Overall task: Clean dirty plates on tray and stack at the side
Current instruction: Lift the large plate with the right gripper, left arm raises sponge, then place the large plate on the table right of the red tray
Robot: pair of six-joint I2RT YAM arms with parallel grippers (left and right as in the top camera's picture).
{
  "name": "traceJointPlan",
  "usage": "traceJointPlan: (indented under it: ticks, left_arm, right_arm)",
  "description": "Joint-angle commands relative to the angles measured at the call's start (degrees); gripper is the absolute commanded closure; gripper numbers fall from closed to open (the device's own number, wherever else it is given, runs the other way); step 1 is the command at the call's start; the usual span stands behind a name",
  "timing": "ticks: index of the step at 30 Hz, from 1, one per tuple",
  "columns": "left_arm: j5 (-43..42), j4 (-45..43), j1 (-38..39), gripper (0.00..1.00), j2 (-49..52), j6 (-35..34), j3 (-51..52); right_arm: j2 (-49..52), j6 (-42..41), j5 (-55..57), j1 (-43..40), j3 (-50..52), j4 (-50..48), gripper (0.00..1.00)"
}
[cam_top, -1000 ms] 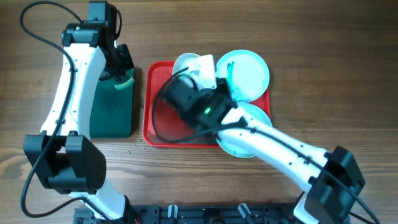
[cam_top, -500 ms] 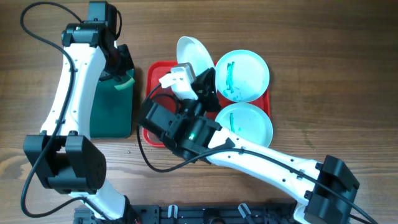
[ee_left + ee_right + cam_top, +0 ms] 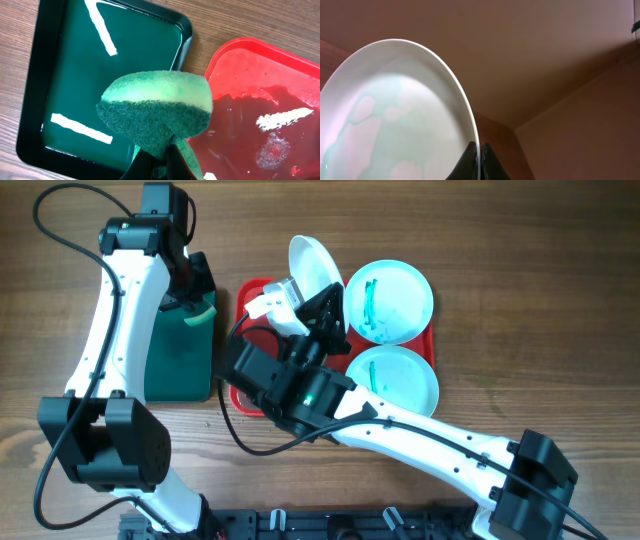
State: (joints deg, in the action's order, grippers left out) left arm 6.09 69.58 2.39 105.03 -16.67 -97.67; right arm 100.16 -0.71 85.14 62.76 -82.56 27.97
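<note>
Right fingers (image 3: pixel 469 162) clamp the rim of the white plate (image 3: pixel 312 265), which is tilted steeply on edge at 12 o'clock of the red tray (image 3: pixel 246 295); two turquoise plates (image 3: pixel 390 300) lie flat at the tray's 3 o'clock side. Left fingers (image 3: pixel 145 169) pinch a green sponge (image 3: pixel 157 107) above the dark green tray (image 3: pixel 175 365), at 9 o'clock of the red one.

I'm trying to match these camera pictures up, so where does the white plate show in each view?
Overhead: the white plate stands tilted over the far end of the red tray, beside the upper turquoise plate.
Left wrist: not in it.
Right wrist: fills the lower left, rim pinched by the right tool.
Shared landmark: the red tray, also at right in the left wrist view; unclear in the right wrist view.
</note>
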Motion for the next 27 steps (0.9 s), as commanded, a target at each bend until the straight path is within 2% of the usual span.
traceJointPlan:
  ticks: [1,3,4,9,13,17,20,27]
  left_arm:
    - [-0.3,0.4,-0.3,0.96,-0.7,-0.6,-0.8]
    - [-0.3,0.4,-0.3,0.96,-0.7,-0.6,-0.8]
    - [-0.3,0.4,-0.3,0.96,-0.7,-0.6,-0.8]
    - [-0.3,0.7,-0.3,0.96,-0.7,-0.6,-0.8]
    - [-0.3,1.0,-0.3,0.96,-0.7,-0.6,-0.8]
    - [-1.0,1.0,-0.3,0.96,-0.7,-0.8,-0.8]
    - [-1.6,1.0,-0.3,0.96,-0.7,-0.8,-0.8]
    - [-1.6,1.0,-0.3,0.96,-0.7,-0.8,-0.8]
  right_arm:
    - [-0.7,0.8,0.3,0.4,-0.6,0.3,0.96]
    - [-0.7,0.5,-7.4,0.4,-0.6,3.9,0.96]
    - [-0.7,-1.0,-15.4,0.2,-0.6,7.3,0.96]
    - [-0.9,-14.6,-49.0,-6.4,-0.6,16.3,0.96]
    - [-2.2,-15.2,-74.7,-18.3,-0.6,17.3,0.96]
    - [-4.7,-15.2,-94.2,-33.2,-0.6,16.7,0.96]
    - [-5.9,-16.3,-98.3,-44.6,-0.6,17.4,0.96]
    - [-6.0,-19.0,-94.4,-67.8,-0.5,22.9,0.96]
